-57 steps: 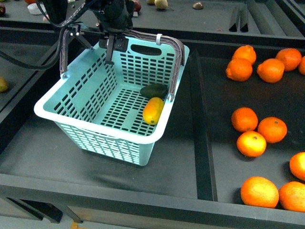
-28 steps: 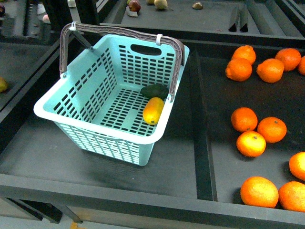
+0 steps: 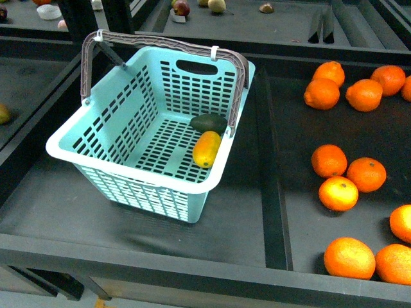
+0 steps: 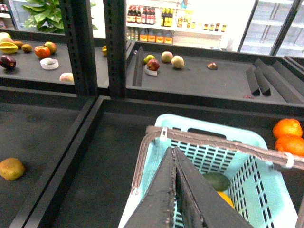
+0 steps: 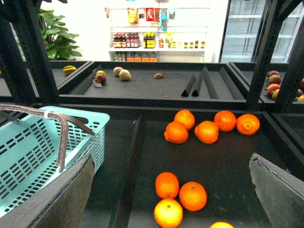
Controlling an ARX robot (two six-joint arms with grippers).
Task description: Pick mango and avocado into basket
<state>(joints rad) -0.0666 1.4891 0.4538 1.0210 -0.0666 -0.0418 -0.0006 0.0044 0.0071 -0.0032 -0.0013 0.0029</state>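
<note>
Resting in the basket (image 3: 96,138), avocado (image 3: 208,122) and mango (image 3: 206,148) touch; the task looks finished.

Front view shows no arm. Only the wrist views do: left end effector (image 4: 175,156) is clenched and empty above the basket, right end effector (image 5: 171,190) spread wide over the oranges (image 5: 192,195).

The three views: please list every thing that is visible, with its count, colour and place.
basket: one, light turquoise, left compartment.
mango: one, yellow-orange, inside the basket by its right wall.
avocado: one, dark green, inside the basket, touching the mango.
oranges: at least eleven, orange, right compartment.
small fruits: several, mixed colours, far shelf.
left gripper: one, black, shut, above the basket.
right gripper: one, dark, open, above the table.
</note>
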